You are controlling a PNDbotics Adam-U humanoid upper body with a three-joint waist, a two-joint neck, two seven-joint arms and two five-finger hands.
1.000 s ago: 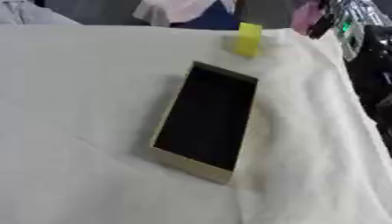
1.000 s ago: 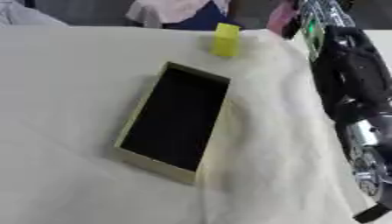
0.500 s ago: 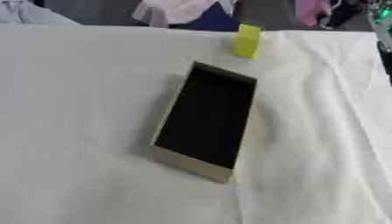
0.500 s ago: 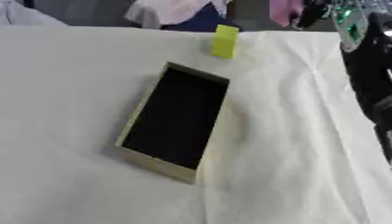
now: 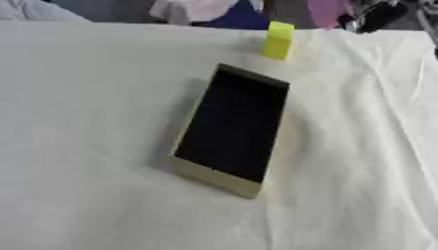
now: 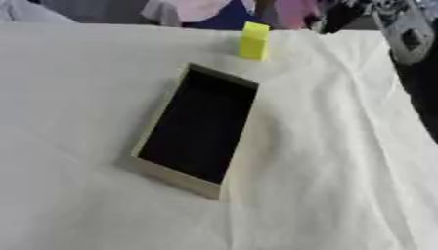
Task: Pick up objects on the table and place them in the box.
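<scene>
A shallow tan box (image 5: 214,177) with a dark inside lies askew in the middle of the white cloth. A small yellow block (image 5: 278,40) stands upright just beyond the box's far end, apart from it. My right arm shows only at the upper right corner, a black and silver part (image 6: 404,30) past the table's edge. The right hand (image 5: 375,14) is a dark shape there, well clear of the block and the box. My left hand appears in neither view.
The white cloth (image 5: 85,122) covers the whole table and is creased along the right side. Pink, white and blue cloth (image 5: 214,9) lies beyond the far edge.
My right arm has drawn back from the table's right side up into the upper right corner. The box and the yellow block have stayed where they were.
</scene>
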